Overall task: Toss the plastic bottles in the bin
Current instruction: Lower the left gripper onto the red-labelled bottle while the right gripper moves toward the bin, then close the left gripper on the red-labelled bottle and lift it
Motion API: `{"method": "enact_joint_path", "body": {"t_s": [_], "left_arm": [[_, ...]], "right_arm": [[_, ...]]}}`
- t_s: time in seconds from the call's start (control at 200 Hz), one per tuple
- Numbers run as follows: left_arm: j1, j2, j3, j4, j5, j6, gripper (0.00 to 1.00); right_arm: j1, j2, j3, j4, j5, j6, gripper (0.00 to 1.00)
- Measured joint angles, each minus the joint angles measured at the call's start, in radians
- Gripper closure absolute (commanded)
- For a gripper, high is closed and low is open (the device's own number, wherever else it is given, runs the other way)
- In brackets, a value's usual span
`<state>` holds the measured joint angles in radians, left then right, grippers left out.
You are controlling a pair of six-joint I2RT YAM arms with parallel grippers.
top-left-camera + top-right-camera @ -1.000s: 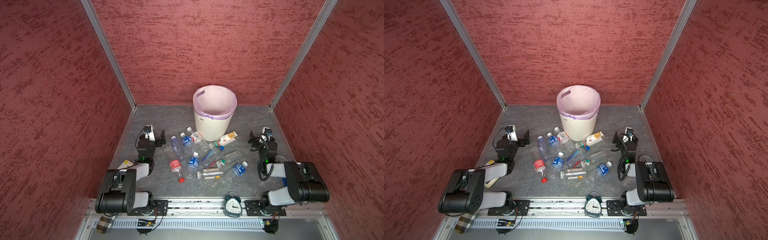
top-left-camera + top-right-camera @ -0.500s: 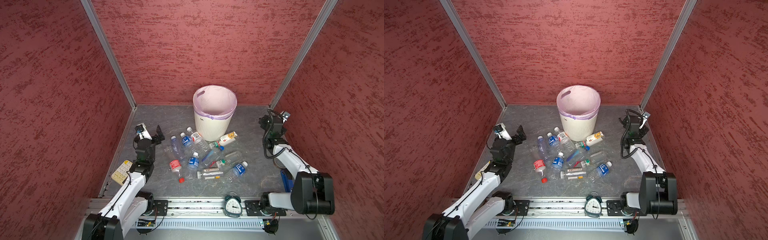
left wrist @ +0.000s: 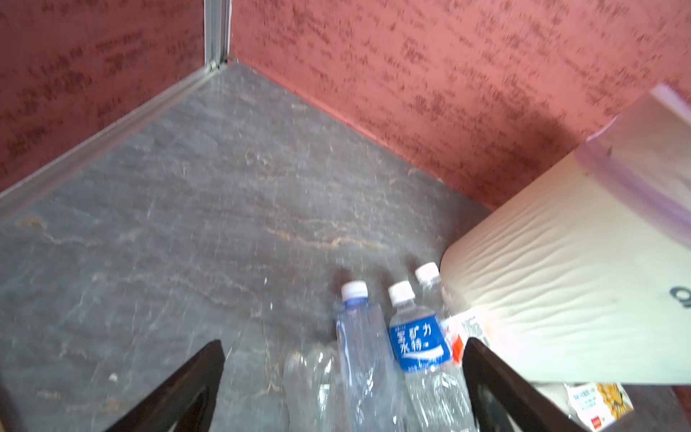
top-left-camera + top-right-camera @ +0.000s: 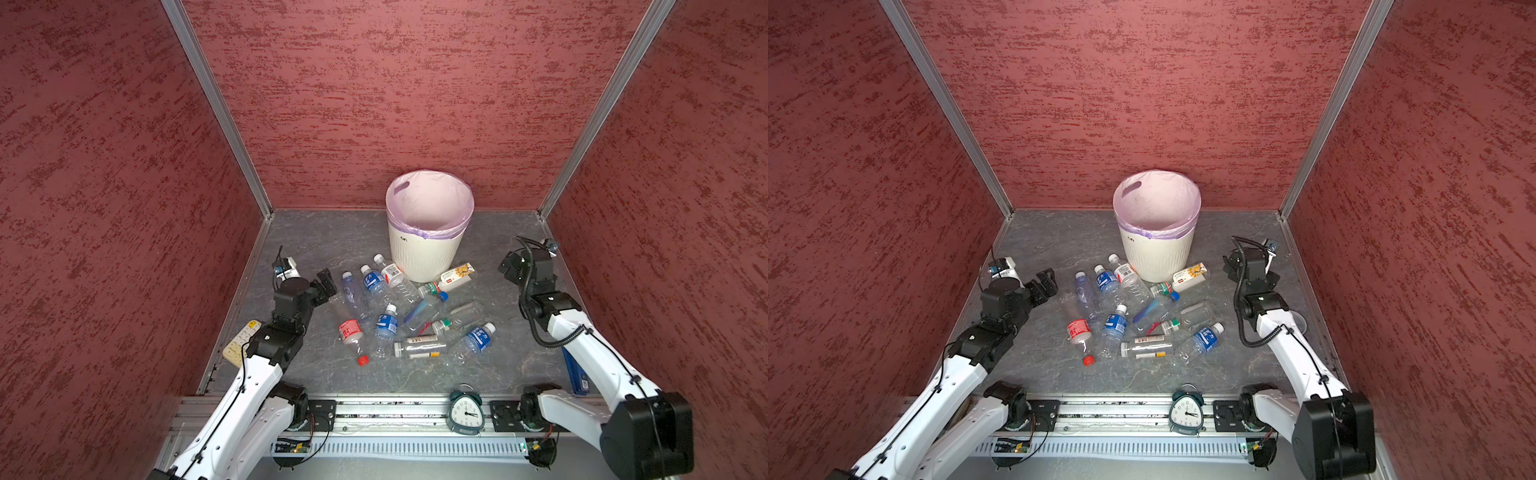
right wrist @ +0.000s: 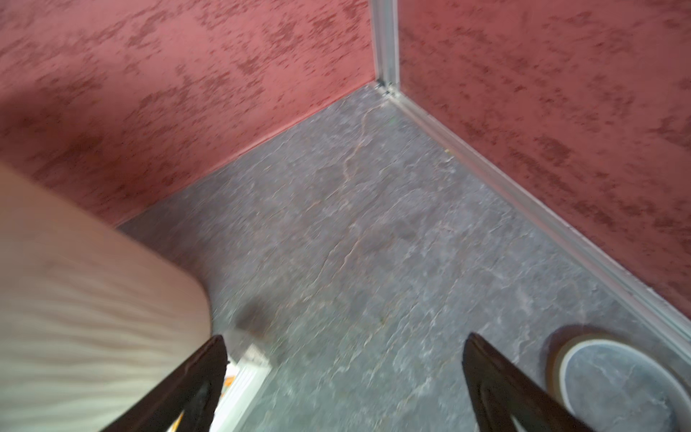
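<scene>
Several plastic bottles [image 4: 390, 324] [image 4: 1116, 323] lie in a loose pile on the grey floor, in front of the bin [image 4: 419, 255] [image 4: 1156, 257]. The bin is cream and ribbed, with a lilac liner over its rim. My left gripper [image 4: 326, 283] [image 4: 1044, 284] hovers open just left of the pile. In the left wrist view the left gripper [image 3: 343, 343] frames a blue-labelled bottle [image 3: 418, 336], a clear bottle [image 3: 355, 329] and the bin [image 3: 561, 284]. My right gripper [image 4: 508, 266] [image 4: 1230, 262] is open to the right of the bin. In the right wrist view the right gripper [image 5: 344, 337] has only bare floor between its fingers.
A teal alarm clock [image 4: 466, 411] stands on the front rail. A cream keypad [image 4: 241, 343] lies by the left wall and a blue flat object [image 4: 575, 374] by the right wall. A ring-shaped object [image 5: 617, 377] lies near the right gripper. Red walls close in three sides.
Both arms have unfolded from a tucked pose and raised their grippers. The left gripper has moved slightly toward the front rail, the right gripper mostly up. Both stayed open.
</scene>
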<state>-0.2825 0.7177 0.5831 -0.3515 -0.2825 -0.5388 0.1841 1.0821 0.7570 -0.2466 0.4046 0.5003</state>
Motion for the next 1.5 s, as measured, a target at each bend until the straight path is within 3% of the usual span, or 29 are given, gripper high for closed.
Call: {"method": "enact_joint_path", "body": {"t_s": [0.301, 0.611, 1.052, 1.498], "left_arm": [[-0.135, -0.008, 0.012, -0.225, 0.009, -0.157, 0.13], [-0.235, 0.102, 0.002, -0.292, 0.018, -0.27, 0.13], [-0.229, 0.312, 0.0, -0.248, 0.113, -0.283, 0.11], [-0.163, 0.41, -0.006, -0.184, 0.189, -0.261, 0.11]], "right_arm": [[0.198, -0.031, -0.004, -0.151, -0.05, 0.009, 0.02], [0.251, -0.019, -0.004, -0.219, -0.114, 0.024, 0.02], [0.254, 0.032, -0.027, -0.222, -0.154, 0.043, 0.02], [0.256, 0.056, -0.027, -0.222, -0.175, 0.05, 0.02]]}}
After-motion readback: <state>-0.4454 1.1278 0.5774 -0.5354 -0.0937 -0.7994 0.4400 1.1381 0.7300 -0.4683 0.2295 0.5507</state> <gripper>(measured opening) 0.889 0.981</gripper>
